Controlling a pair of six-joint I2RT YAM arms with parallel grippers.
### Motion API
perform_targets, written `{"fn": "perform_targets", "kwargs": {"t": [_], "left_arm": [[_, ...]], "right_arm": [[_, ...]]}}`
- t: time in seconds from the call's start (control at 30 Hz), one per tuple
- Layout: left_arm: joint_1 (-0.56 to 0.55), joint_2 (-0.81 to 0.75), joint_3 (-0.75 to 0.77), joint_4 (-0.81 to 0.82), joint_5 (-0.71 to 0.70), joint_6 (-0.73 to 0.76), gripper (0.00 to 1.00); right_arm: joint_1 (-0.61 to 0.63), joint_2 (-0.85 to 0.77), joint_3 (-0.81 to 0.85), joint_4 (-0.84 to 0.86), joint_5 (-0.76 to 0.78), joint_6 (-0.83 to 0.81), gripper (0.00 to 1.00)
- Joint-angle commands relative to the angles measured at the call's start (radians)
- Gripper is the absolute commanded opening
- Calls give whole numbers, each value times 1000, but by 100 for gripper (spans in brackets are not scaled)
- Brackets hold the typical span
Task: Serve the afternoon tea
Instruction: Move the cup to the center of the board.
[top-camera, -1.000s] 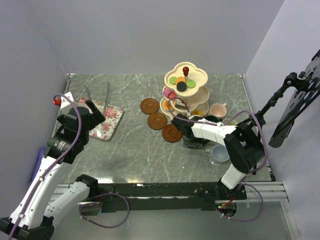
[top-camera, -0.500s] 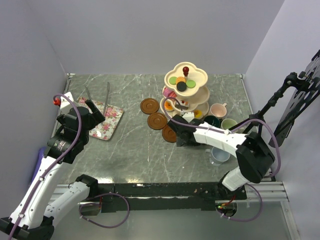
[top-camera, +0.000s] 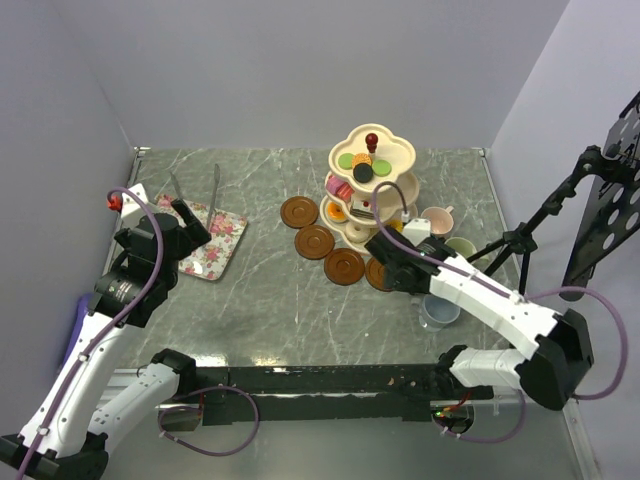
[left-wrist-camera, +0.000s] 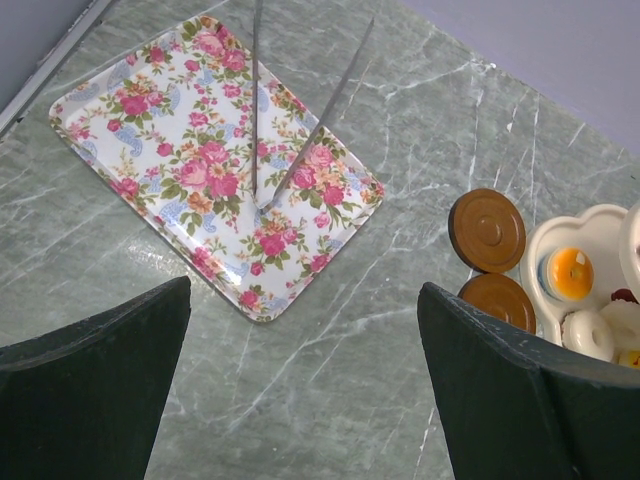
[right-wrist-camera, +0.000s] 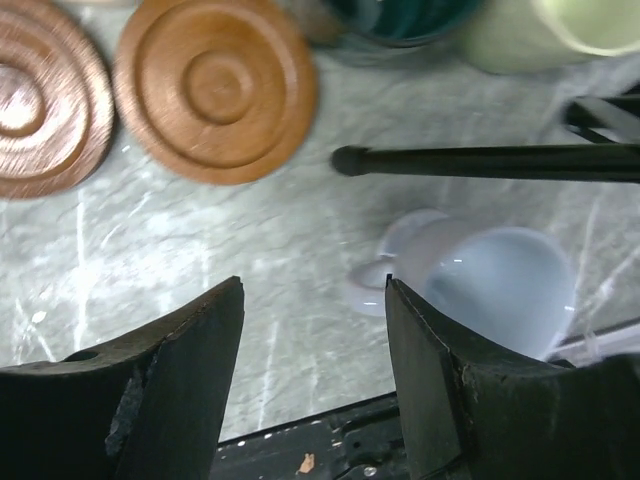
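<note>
Cream three-tier stand (top-camera: 395, 147) with a red knob (top-camera: 372, 138) on top, small colourful cakes (top-camera: 362, 171) on its tiers. Left of the stand and in front of it, four brown saucers (top-camera: 314, 241) in a slanting row, the last one just in front of the stand's base and partly hidden by the right gripper (right-wrist-camera: 313, 285). Right gripper hovering in front of the stand, fingers (right-wrist-camera: 180, 370) apart and clamped on nothing, between that saucer and the grey-blue mug (top-camera: 440, 310). Right of the stand, pink mug (top-camera: 436, 219) and light green mug (top-camera: 458, 248); dark green mug (right-wrist-camera: 400, 20) beside the light green one, seen from the right wrist only. Far left of the stand, left gripper (left-wrist-camera: 305, 288) spread wide and empty above the near edge of the floral tray (left-wrist-camera: 130, 140), thin tongs (left-wrist-camera: 256, 100) lying on the tray.
</note>
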Motion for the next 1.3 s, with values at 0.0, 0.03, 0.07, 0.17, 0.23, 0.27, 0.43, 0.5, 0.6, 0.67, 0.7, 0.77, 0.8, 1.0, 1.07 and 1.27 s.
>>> {"fn": "perform_targets", "kwargs": {"t": [0.0, 0.03, 0.07, 0.17, 0.23, 0.27, 0.43, 0.5, 0.6, 0.67, 0.7, 0.77, 0.8, 1.0, 1.07, 1.27], "left_arm": [[-3, -8, 2, 29, 16, 11, 100], [-3, -9, 4, 26, 14, 11, 100], [-3, -8, 2, 26, 13, 11, 100], [-4, -17, 0, 31, 14, 14, 100], [-4, -15, 2, 26, 13, 12, 100], [-6, -15, 4, 25, 10, 12, 100], [-6, -15, 5, 25, 11, 12, 100], [-6, -12, 7, 25, 13, 12, 100], [-6, -8, 10, 22, 11, 12, 100], [-4, -8, 11, 20, 11, 15, 100], [-6, -9, 11, 20, 13, 12, 100], [-6, -8, 10, 19, 14, 12, 100], [-4, -8, 11, 20, 14, 12, 100], [-6, -3, 13, 22, 16, 12, 100], [-6, -3, 11, 23, 17, 14, 100], [-6, 0, 11, 19, 14, 11, 100]], "right_arm": [[-44, -57, -26, -71, 54, 40, 65], [-56, -55, -32, -78, 56, 44, 65], [-67, -57, -43, -77, 53, 46, 64], [-99, -69, -82, -50, 25, 50, 62], [-121, -80, -108, -34, 7, 60, 61], [-135, -87, -120, -23, -2, 60, 61], [-181, -101, -164, 33, -31, 41, 57], [-193, -92, -174, 50, -36, 35, 56], [-207, -80, -183, 72, -42, 32, 52], [-211, -74, -191, 85, -44, 32, 49], [-214, -70, -192, 95, -50, 34, 47], [-213, -66, -195, 109, -59, 27, 42], [-213, -63, -198, 112, -62, 26, 39], [-196, -57, -183, 87, -91, 14, 20], [-172, -70, -181, 72, -102, 27, 11], [-57, -61, -125, -12, -140, 87, 0]]}}
